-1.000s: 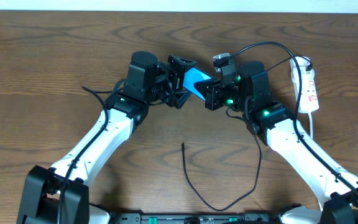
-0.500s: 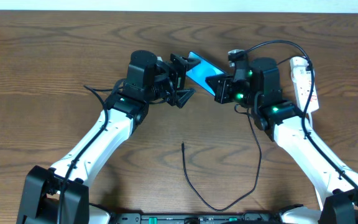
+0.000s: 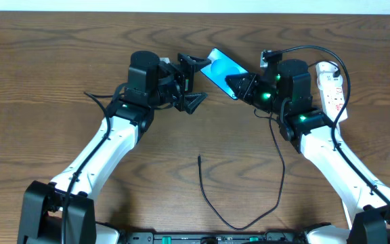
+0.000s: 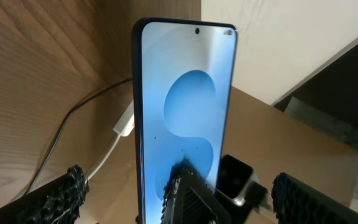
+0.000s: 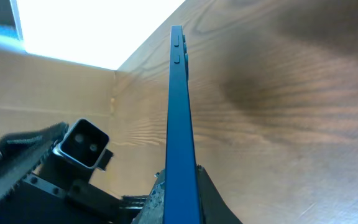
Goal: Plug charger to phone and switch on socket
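Now, from overhead, the phone [image 3: 221,68] is seen near the middle of the far edge of the bench [image 3: 46,68], held up at a slant. It is pinched at one end by the right pincer [image 3: 235,84]. The left pincer [image 3: 193,81] is spread wide just beside the phone, and nothing is held in it. The socket [image 3: 332,88] is laid by the far right corner. The charger [image 3: 203,186] is laid loose toward the near edge. Its tip [image 3: 200,159] is pointed at the middle of the bench, well apart from the phone.

From the left wrist, the blue screen of the phone [image 4: 188,106] is faced straight on, between the two spread fingers [image 4: 67,193]. A ribbed finger [image 4: 188,199] of the other arm is pressed on the bottom of the screen.

From the right wrist, the phone [image 5: 178,106] is seen on its thin side. Its front and back are pinched at the low end by the right pincer [image 5: 179,199].

The phone is judged stiff, smooth and easy to crack. It should be held gently by its flat faces, with the bottom hole left free. The charger is judged light and floppy, so it is best taken just behind the tip.
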Available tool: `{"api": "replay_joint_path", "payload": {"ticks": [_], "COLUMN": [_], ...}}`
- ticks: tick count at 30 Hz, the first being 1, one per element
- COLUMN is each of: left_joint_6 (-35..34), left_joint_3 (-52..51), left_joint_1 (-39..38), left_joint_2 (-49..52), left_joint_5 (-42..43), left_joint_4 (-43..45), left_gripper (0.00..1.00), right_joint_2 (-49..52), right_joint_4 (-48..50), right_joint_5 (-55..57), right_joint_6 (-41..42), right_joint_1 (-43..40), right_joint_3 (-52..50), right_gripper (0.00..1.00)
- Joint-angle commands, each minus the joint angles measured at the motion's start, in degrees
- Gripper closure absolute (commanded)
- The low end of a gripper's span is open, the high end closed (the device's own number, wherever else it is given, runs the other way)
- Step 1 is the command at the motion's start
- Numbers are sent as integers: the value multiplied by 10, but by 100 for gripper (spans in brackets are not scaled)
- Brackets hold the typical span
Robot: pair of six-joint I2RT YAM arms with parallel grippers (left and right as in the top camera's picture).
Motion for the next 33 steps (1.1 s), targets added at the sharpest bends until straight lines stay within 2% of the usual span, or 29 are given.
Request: {"api": "replay_joint_path", "payload": {"ticks": [1,7,15,22,33], "left_joint_6": [3,3,3,3,3], "left_joint_3": [17,17,17,17,17], "left_joint_1": [12,21,21,21,21], "left_joint_2": [-13,-13,-13,-13,-13], "left_joint_5": [27,38,37,37,37], "left_joint_4": [3,3,3,3,3], "left_gripper": [5,5,5,5,4], "right_joint_2": [-1,-1,-1,-1,-1], "right_joint_4": [8,8,8,8,8], "right_joint_5": [-24,-50,-64,-75,-77], "right_joint_6": [86,146,184,270,333], "right_joint_1": [-2,-2,-1,-1,-1], "right_joint_3": [11,11,11,11,11], "right_gripper": [99,99,99,99,99]}}
